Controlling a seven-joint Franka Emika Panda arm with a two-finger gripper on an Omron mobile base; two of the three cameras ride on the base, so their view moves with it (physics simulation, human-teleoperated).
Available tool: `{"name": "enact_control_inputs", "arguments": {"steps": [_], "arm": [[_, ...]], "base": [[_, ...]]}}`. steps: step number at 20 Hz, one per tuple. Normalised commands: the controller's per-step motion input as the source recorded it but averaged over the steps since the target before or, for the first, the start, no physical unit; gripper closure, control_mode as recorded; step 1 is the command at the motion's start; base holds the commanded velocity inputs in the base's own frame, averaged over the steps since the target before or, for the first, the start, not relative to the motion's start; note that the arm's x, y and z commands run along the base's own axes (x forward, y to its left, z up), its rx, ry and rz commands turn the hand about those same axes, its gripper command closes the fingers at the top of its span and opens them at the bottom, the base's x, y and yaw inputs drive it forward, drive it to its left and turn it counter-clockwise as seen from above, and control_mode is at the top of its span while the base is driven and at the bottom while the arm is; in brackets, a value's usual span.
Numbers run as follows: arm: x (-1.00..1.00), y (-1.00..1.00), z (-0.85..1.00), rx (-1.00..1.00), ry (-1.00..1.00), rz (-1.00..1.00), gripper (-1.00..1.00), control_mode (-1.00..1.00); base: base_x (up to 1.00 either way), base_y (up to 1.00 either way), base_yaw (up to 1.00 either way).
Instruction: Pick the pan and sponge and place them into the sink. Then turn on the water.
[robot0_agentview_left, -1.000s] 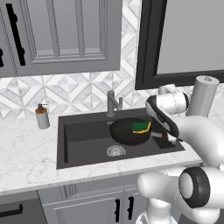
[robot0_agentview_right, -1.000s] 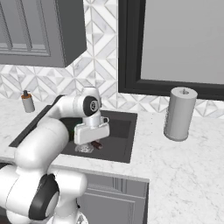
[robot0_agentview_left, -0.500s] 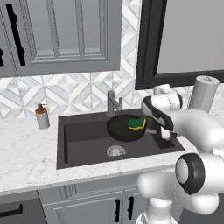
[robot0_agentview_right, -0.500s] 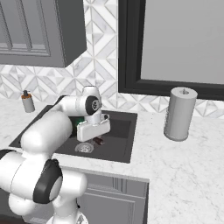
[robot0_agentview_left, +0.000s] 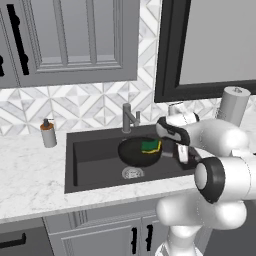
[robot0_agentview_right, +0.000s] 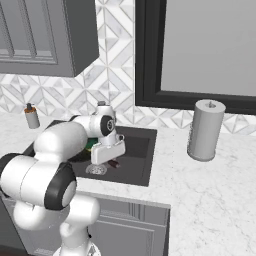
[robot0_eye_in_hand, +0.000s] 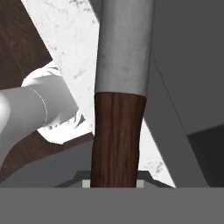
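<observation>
My gripper (robot0_agentview_left: 183, 153) pinches the pan (robot0_agentview_left: 139, 151) by its handle, mid-frame over the sink (robot0_agentview_left: 90, 157); I should lower it level so the sponge (robot0_agentview_left: 150, 146) stays aboard.

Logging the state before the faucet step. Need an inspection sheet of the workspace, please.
Surface: white marble counter, black sink set in it.
Job's things: pan over the sink, sponge lying in it; no water running from the faucet.
Clutter: soap bottle left of the sink, paper towel roll on its right.
Grippers: gripper shut on the pan's handle.
Cables: nothing seen.
Surroundings: grey cabinets, patterned tile wall, dark-framed window.
</observation>
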Motion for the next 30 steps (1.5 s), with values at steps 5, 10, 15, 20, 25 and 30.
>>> {"name": "enact_control_inputs", "arguments": {"steps": [5, 10, 15, 20, 25, 30], "arm": [[0.26, 0.17, -0.16, 0.00, 0.00, 0.05, 1.00, -1.00], [0.12, 0.20, -0.31, 0.00, 0.00, 0.03, 1.00, -1.00], [0.28, 0.02, -0.13, 0.02, 0.00, 0.01, 1.00, -1.00], [0.17, 0.00, -0.20, 0.07, 0.00, 0.01, 1.00, -1.00], [0.08, 0.00, -0.32, 0.09, 0.00, 0.01, 1.00, -1.00], [0.34, 0.00, -0.20, 0.02, 0.00, 0.00, 1.00, -1.00]], "base": [[0.00, 0.00, 0.00], [0.00, 0.00, 0.00], [0.00, 0.00, 0.00], [0.00, 0.00, 0.00], [0.00, 0.00, 0.00], [0.00, 0.00, 0.00]]}}
